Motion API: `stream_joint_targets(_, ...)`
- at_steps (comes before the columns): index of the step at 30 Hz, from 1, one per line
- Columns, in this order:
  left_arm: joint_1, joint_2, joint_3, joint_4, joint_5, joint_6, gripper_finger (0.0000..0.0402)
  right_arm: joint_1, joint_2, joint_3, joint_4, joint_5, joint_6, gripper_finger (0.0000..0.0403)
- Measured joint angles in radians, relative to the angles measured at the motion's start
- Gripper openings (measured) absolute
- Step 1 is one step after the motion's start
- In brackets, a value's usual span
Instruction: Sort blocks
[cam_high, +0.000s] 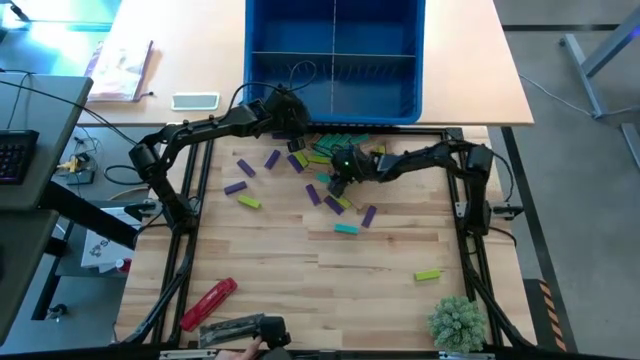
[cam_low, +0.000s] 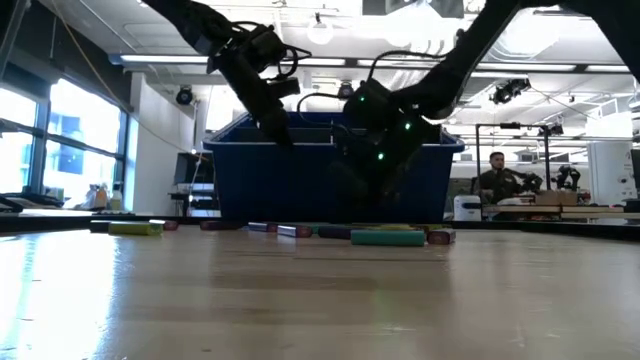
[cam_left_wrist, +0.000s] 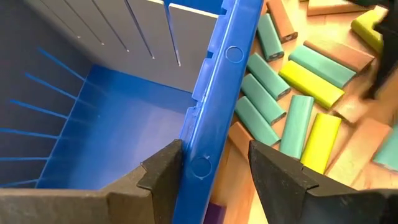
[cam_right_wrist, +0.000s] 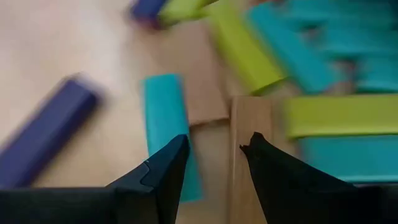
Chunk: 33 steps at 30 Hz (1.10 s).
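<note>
bin rim (cam_left_wrist: 214, 93) between left end effector (cam_left_wrist: 214, 171) fingers | blocks (cam_high: 335, 150) (piled) beside

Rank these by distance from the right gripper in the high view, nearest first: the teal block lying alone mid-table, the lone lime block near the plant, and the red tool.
From the right gripper, over the block pile:
1. Teal block, just toward the table's front edge.
2. Lime block, farther front and to the right, near the plant.
3. Red tool, front-left corner, farthest.
</note>
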Motion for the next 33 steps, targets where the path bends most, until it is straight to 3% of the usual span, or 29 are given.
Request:
stream_joint_targets(5, 0.000, 0.000, 0.000, 0.004, -0.003, -0.022, 0.0164, 0.016, -0.054, 0.005, -0.169, -0.187, -0.011, 0.0161)
stream_joint_targets(14, -0.004, 0.001, -0.001, 0.012, -0.054, -0.046, 0.0164, 0.098, -0.138, 0.001, -0.250, -0.042, -0.205, 0.0161)
stream_joint_targets(21, -0.004, 0.001, -0.002, 0.035, -0.048, -0.086, 0.0164, 0.081, -0.138, 0.001, -0.244, -0.037, -0.314, 0.0161)
stream_joint_targets(26, -0.004, 0.000, -0.002, 0.050, -0.053, -0.088, 0.0164, 0.026, -0.138, 0.001, -0.298, -0.074, -0.373, 0.0161)
stream_joint_targets(33, -0.004, 0.000, -0.002, 0.050, -0.054, -0.106, 0.0164, -0.025, -0.114, 0.002, -0.344, -0.228, -0.419, 0.0161)
